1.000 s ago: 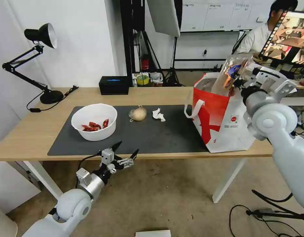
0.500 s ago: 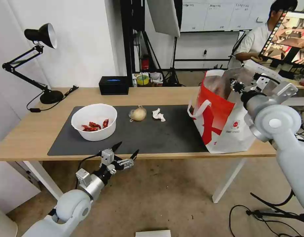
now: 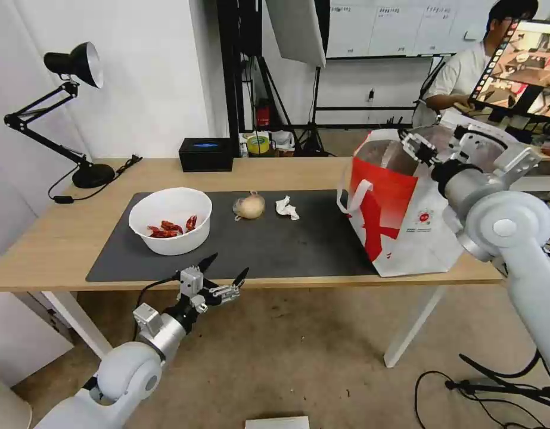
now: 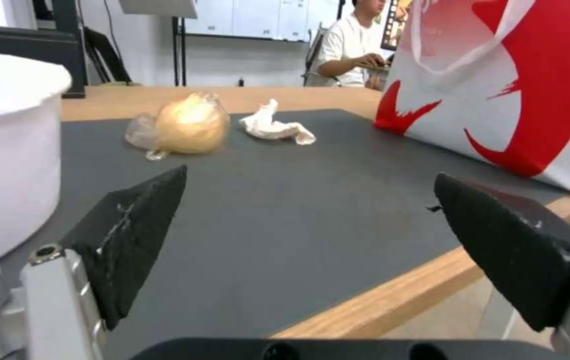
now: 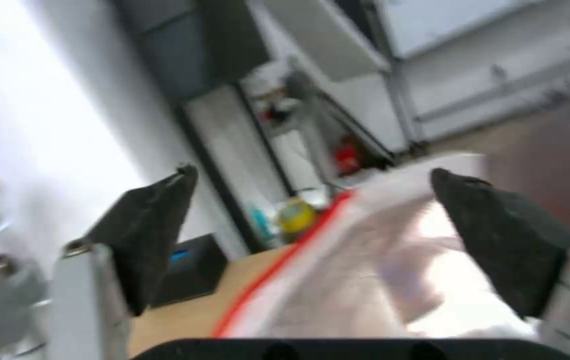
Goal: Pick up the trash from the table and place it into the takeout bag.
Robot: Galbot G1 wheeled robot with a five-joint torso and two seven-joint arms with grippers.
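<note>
Right gripper [image 3: 413,145], jaws apart and empty, hangs over takeout bag [image 3: 400,214] at right; left gripper [image 3: 222,273], spread, waits lower left; next likely: reach tissue [image 3: 286,208].

Both arms are clad in smooth, glossy white-grey shells with rounded, ball-like joint housings; the right arm's elbow housing carries a small round cap at its centre. Each forearm ends in a brushed silver metal cylinder, followed by a wrist block of bare machined aluminium with brackets and small visible screws. A thin black cable loops out beside the left wrist. The left gripper [image 3: 223,270] has two black, wedge-shaped fingers [image 4: 134,225] with a matte, slightly rough surface, tapering to points and bolted to silver metal bases. The right gripper [image 5: 312,240] has the same black pointed fingers [image 5: 498,235] on silver mounts.
</note>
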